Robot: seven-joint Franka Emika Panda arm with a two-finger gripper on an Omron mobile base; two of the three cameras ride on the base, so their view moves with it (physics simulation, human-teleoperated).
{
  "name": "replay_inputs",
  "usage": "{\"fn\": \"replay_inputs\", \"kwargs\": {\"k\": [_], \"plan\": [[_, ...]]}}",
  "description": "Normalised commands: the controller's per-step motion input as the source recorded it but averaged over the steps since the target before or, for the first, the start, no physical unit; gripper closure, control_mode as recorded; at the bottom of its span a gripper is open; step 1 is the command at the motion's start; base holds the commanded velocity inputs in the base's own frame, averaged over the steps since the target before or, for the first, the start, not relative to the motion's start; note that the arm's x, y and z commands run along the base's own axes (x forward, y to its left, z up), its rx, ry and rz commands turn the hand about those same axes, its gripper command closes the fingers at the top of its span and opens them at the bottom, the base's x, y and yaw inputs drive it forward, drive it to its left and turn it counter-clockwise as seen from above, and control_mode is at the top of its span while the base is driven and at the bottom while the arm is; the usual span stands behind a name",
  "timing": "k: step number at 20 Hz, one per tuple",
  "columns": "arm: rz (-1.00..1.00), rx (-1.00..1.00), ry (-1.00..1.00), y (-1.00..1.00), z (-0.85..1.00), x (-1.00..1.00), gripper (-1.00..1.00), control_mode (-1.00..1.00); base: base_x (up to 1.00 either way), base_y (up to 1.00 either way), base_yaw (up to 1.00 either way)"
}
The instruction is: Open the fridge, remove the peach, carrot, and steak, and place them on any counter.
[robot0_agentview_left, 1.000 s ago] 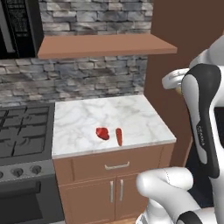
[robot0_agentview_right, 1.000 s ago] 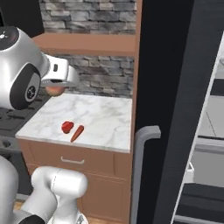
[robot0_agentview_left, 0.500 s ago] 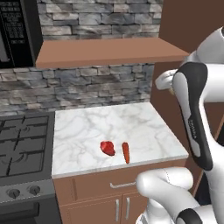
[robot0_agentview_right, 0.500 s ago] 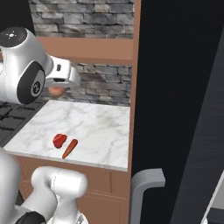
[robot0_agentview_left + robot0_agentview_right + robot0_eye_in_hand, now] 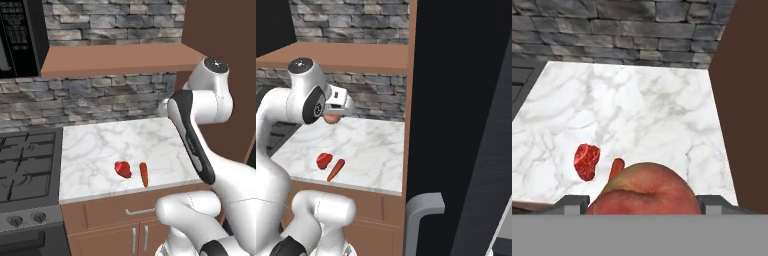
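The round pinkish-orange peach [image 5: 646, 191] sits clamped between the two dark fingers of the gripper [image 5: 646, 204], held in the air above the white grey-veined marble counter [image 5: 105, 145]; from the right base view the peach [image 5: 331, 118] peeks out under the white hand, over the counter's back part. On the slab, near its front edge, lie the glossy red lumpy steak [image 5: 122, 169] and, just beside it on the fridge side, the slim orange-red carrot [image 5: 144, 173], close together but apart, the carrot pointing roughly front to back. Brown wooden cabinets with silver handles [image 5: 138, 211] carry the counter. A black gas stove [image 5: 25, 170] adjoins its far end from the fridge, a black microwave [image 5: 17, 35] hangs above that, and a brown shelf [image 5: 115, 57] crosses the grey stone wall [image 5: 100, 97]. The near-black fridge [image 5: 456, 110] stands at the counter's other end, its grey bar handle [image 5: 423, 210] low in the foreground.
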Motion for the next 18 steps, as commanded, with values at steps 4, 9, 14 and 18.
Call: {"fn": "replay_inputs", "kwargs": {"k": [4, 9, 14, 18], "plan": [[0.0, 0.0, 0.08, 0.0, -1.0, 0.96, 1.0, -1.0, 0.0, 0.0, 0.0], [0.0, 0.0, 0.12, 0.0, -1.0, 0.96, 1.0, -1.0, 0.0, 0.0, 0.0], [0.0, 0.0, 0.17, 0.0, -1.0, 0.54, 1.0, -1.0, 0.0, 0.0, 0.0], [0.0, 0.0, 0.04, 0.0, -1.0, 0.0, 1.0, -1.0, 0.0, 0.0, 0.0]]}}
